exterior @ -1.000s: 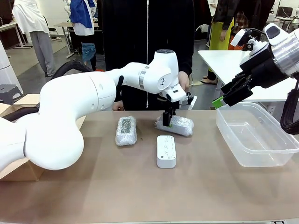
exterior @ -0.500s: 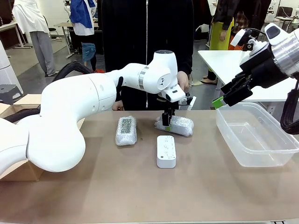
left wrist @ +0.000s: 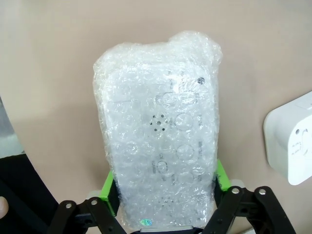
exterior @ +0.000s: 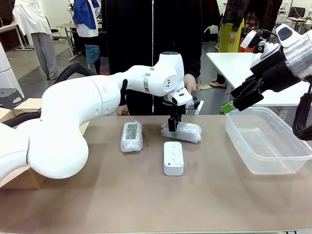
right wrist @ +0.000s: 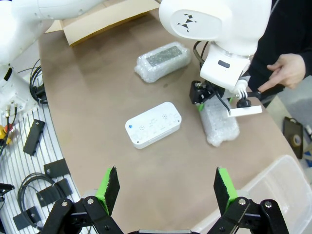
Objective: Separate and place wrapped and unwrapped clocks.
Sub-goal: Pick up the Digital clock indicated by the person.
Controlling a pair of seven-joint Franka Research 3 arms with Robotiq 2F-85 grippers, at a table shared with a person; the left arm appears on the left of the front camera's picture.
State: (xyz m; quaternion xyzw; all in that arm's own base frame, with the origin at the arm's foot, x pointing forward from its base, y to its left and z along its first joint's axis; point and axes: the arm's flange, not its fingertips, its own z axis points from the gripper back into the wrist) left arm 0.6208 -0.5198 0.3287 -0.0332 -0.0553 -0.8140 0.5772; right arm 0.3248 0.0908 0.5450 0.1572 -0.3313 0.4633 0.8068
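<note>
Your left gripper (left wrist: 164, 183) clamps one end of the wrapped clock (left wrist: 158, 126), likely to carry it away from the unwrapped clock (exterior: 173, 157). Your right gripper (right wrist: 165, 189) hangs open.

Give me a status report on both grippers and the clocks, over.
Left gripper shut on one wrapped clock. Right gripper open, hovering above table. Person's hand close by left gripper.

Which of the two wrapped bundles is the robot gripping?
The plain bundle nearer the tub; the left gripper is shut on its end. The speckled bundle lies free.
</note>
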